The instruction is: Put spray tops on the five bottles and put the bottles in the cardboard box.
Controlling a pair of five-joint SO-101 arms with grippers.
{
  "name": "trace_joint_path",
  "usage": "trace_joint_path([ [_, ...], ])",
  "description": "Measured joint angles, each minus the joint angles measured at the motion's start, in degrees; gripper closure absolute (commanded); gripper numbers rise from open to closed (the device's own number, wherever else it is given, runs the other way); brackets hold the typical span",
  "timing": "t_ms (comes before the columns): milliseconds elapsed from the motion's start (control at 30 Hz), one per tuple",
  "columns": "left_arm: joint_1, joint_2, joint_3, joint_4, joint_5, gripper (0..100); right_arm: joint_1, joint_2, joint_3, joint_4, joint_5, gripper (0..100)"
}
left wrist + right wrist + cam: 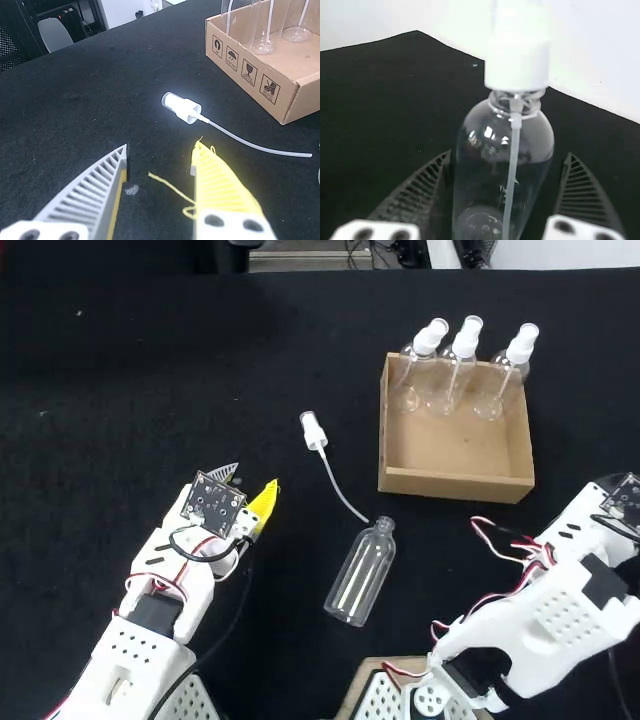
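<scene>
White spray top (182,107), near the cardboard box (250,70), is faced by the open left claw (161,145); a pinch is needed next. The right claw (507,154) is open around a capped bottle.

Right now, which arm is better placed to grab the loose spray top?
Left. The left end effector is open just short of the spray top; the right end effector is open around a capped bottle.
</scene>
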Motion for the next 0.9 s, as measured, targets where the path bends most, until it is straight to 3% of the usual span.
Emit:
trace_joint_path([
  [267, 0.00, 0.00, 0.00, 0.00, 0.00, 79, 0.00, -0.53, 0.62, -6.07, 0.00, 70.9],
  [900, 0.00, 0.00, 0.00, 0.00, 0.00, 79, 0.00, -1.76, 1.41, -6.24, 0.00, 70.9],
])
